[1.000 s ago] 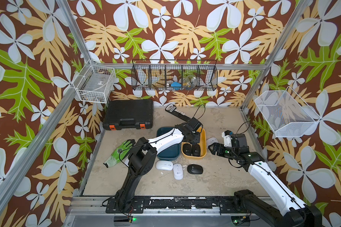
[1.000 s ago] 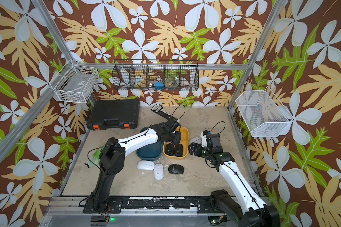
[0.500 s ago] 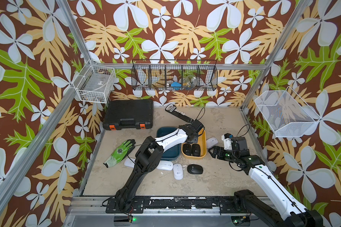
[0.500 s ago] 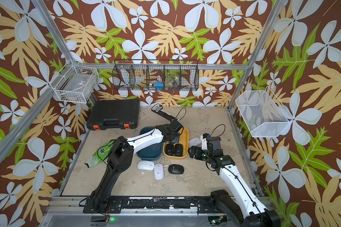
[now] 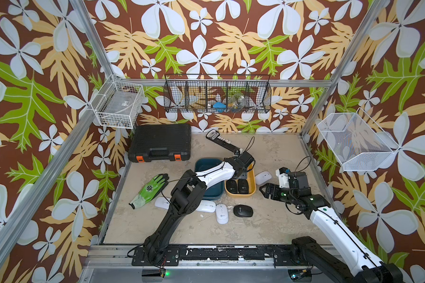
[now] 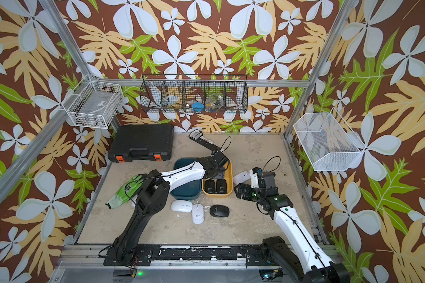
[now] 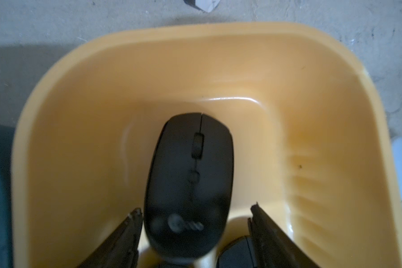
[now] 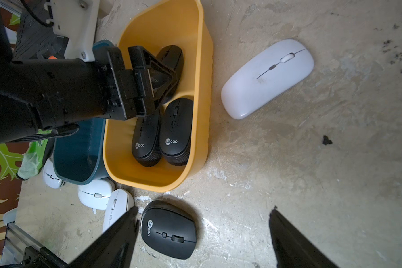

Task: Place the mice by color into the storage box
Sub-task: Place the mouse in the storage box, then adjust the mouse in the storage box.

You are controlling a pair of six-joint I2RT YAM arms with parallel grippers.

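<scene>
L end effector point(image 7: 194, 208) has jaws spread, black mouse point(image 7: 190, 162) loose btwn them inside the yellow bin point(image 7: 218, 58), so lift straight up w/o snagging it or bumping the 2 black mice point(image 8: 175, 130) alongside.

The yellow bin point(image 7: 311, 69) was smooth, glossy plastic, the black mouse point(image 7: 190, 174) matt, the white mouse point(image 8: 267, 77) glossy, the floor point(image 8: 311, 174) rough.

Three black oval mice point(image 8: 175, 132) are lying in a yellow plastic tub point(image 5: 241, 195), which is sitting just right of a teal plastic tub point(image 5: 206, 163). Nearer, a fourth black mouse point(image 5: 243, 211) is lying right of three white oval mice point(image 5: 222, 213). Another white mouse point(image 5: 263, 177) is lying right of the yellow tub.
</scene>
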